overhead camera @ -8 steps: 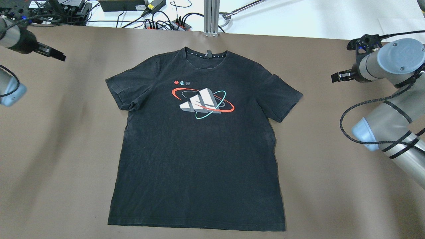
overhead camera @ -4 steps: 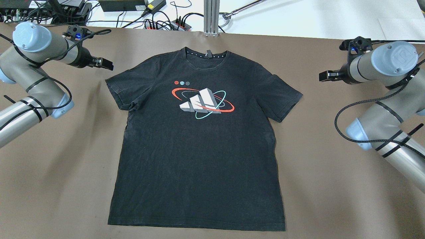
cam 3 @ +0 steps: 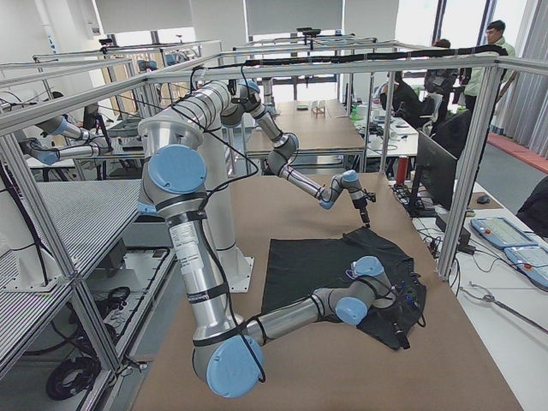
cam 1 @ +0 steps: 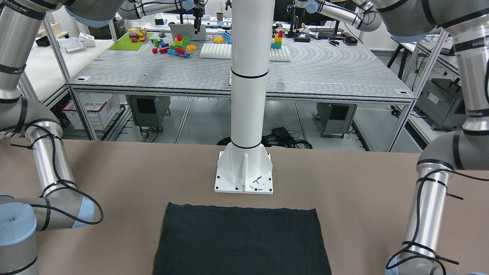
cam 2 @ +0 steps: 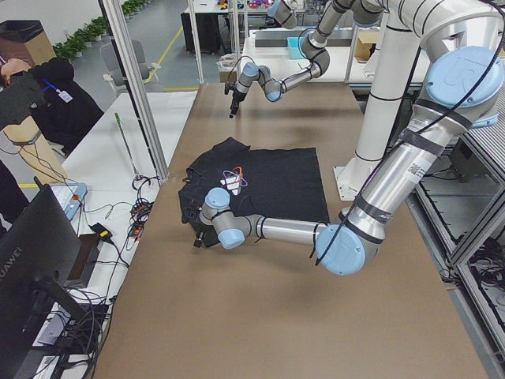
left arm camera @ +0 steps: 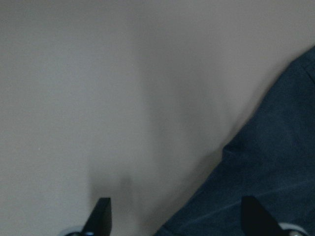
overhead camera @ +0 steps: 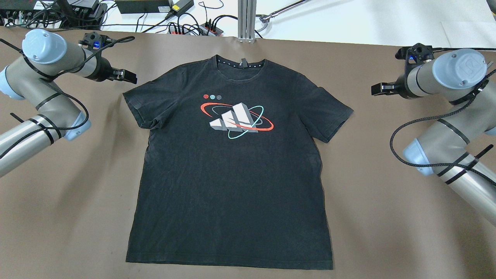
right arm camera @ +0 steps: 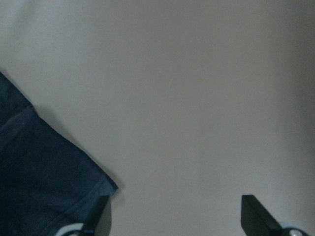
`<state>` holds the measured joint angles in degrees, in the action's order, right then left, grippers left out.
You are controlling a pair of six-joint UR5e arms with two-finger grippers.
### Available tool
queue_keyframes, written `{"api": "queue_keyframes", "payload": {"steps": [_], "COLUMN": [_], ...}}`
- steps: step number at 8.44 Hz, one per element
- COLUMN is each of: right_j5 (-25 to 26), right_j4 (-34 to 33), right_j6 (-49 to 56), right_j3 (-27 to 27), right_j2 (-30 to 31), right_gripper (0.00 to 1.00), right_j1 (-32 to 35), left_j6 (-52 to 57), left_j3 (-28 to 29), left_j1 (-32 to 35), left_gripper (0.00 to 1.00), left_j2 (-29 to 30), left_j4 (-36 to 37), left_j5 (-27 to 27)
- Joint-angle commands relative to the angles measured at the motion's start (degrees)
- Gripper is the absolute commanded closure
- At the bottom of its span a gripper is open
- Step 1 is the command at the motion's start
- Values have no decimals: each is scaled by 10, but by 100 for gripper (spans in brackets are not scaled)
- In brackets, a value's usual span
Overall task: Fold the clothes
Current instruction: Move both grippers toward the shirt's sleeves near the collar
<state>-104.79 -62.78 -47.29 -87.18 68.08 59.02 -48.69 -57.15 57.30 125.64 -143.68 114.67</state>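
Observation:
The clothes are one black T-shirt (overhead camera: 232,174) with a white, red and teal print, spread flat and face up on the brown table, collar away from me. From the front its hem end (cam 1: 240,240) looks like a plain black rectangle. My left gripper (overhead camera: 130,76) hovers open just beyond the corner of the sleeve on the overhead view's left; the left wrist view shows that sleeve (left arm camera: 275,162) under the wide-apart fingers. My right gripper (overhead camera: 378,89) is open, a short way off the other sleeve (right arm camera: 39,172).
The brown table (overhead camera: 58,213) has bare surface on both sides of the shirt. Cables and power strips (overhead camera: 186,27) and an aluminium post (overhead camera: 247,19) line the far edge. The white pillar's base plate (cam 1: 244,172) stands close to the hem.
My left arm has swung in from the overhead view's left edge to the shirt's near sleeve. My right gripper has shifted a little toward the other sleeve. The shirt has not moved.

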Motion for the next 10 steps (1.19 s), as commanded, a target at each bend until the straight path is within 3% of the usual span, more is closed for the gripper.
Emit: {"api": "queue_keyframes", "payload": {"steps": [1, 4, 7, 8, 10], "right_j5": [5, 5, 5, 5, 5], "right_j4": [2, 3, 4, 4, 4], "right_j6": [-1, -1, -1, -1, -2], "right_j3": [1, 0, 0, 0, 0], "right_j2": [0, 1, 2, 1, 2], "right_gripper": [7, 7, 7, 7, 7], "right_j1": [-7, -13, -14, -14, -15], "left_j6": [6, 39, 39, 39, 40], "left_j3": [8, 4, 1, 1, 0], "left_j1": [-4, -3, -3, -4, -3], "left_gripper": [26, 28, 66, 72, 70], "left_j2": [-4, -7, -8, -8, -14], "left_j4": [0, 0, -1, -1, -3], "left_j5": [-14, -13, -11, -10, -10]}}
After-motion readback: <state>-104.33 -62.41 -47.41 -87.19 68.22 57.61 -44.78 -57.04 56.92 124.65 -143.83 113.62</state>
